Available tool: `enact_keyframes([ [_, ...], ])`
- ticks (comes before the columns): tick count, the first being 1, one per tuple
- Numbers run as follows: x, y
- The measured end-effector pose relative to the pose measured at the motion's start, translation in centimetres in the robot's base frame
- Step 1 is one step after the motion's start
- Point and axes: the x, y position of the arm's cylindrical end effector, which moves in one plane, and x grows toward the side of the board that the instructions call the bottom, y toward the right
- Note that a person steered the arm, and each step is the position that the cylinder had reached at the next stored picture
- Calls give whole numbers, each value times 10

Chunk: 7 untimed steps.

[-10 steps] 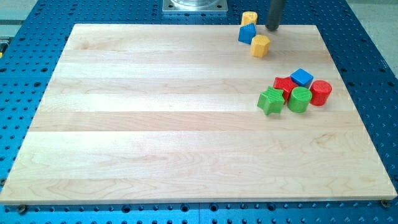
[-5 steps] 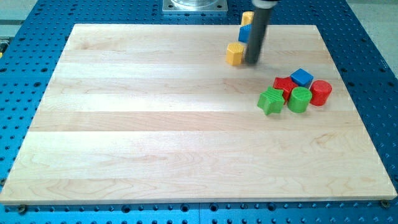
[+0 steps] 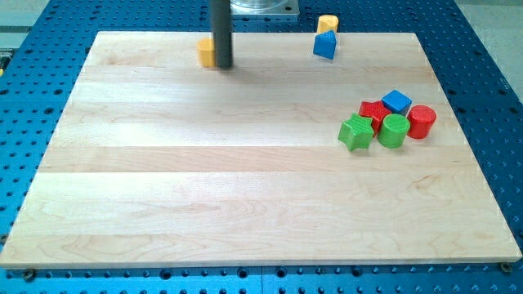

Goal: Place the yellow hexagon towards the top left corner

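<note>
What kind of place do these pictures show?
Probably a robotics lab bench: a wooden board lies on a blue perforated table, with small coloured blocks such as the yellow hexagon beside my tip.

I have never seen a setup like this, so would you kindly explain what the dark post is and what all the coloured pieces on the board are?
There is one camera view, looking down on a wooden board over a blue perforated base. The dark post is a robot arm's rod; my tip slides on the board and pushes blocks. Nothing is held. The tip sits just at the view's right of the yellow hexagon, near the view's top. Further right along the top edge are a yellow block and a blue block. At the view's right is a cluster: green star, green cylinder, red block, red cylinder, blue cube.
</note>
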Motion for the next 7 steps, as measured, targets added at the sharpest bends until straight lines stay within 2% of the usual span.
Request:
enact_keyframes([
  [1,-5,-67],
  [2,-7,-16],
  [3,-29,-44],
  [4,-30,-89],
  [5,-56,-49],
  [7,-69,-116],
])
